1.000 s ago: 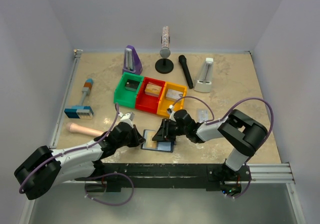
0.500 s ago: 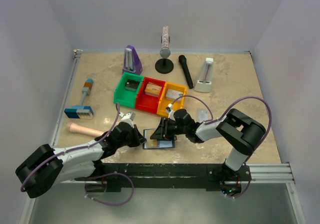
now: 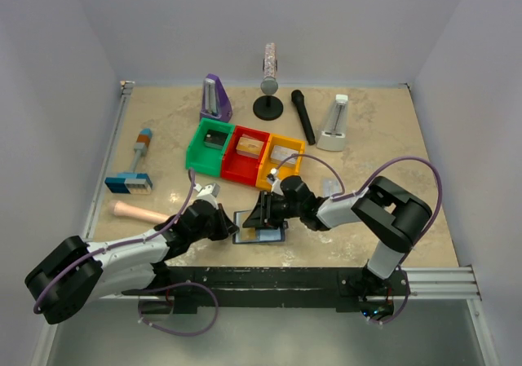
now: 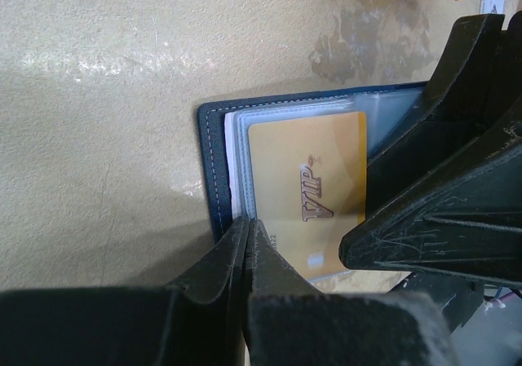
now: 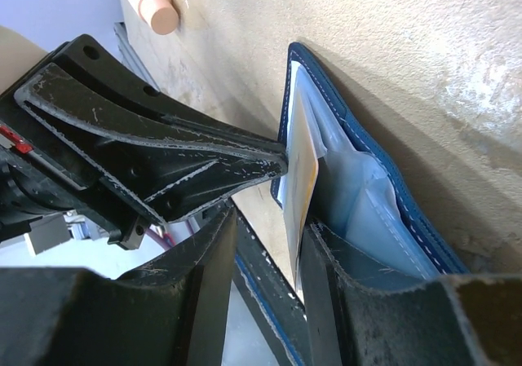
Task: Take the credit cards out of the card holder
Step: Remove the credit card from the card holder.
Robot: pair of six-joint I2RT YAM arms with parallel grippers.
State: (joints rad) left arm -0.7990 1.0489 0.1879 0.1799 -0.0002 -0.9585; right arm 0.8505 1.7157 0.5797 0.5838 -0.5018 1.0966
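The card holder [image 4: 214, 162] is a navy wallet lying open near the table's front edge [image 3: 265, 235]. Its pale clear pockets face up. An amber credit card [image 4: 306, 178] marked VIP sits in the top pocket. My left gripper [image 4: 247, 222] is shut, and its tips press on the wallet's left edge [image 3: 234, 230]. My right gripper [image 5: 273, 219] is open at the wallet's other side [image 3: 263, 218]. The amber card [image 5: 300, 166] stands on edge between its jaws, against the right finger, with a gap to the left one. The blue lining [image 5: 383, 183] bulges behind it.
Green [image 3: 210, 142], red [image 3: 247, 150] and yellow [image 3: 281, 156] bins stand just behind the wallet. A wooden cylinder [image 3: 139, 212] and a blue-and-white block [image 3: 128, 184] lie to the left. Metronomes [image 3: 214, 97] [image 3: 334, 121] and microphones [image 3: 303, 115] [image 3: 269, 81] stand at the back.
My right gripper has shifted slightly left over the wallet and its jaws have widened a little. The left arm has stayed put.
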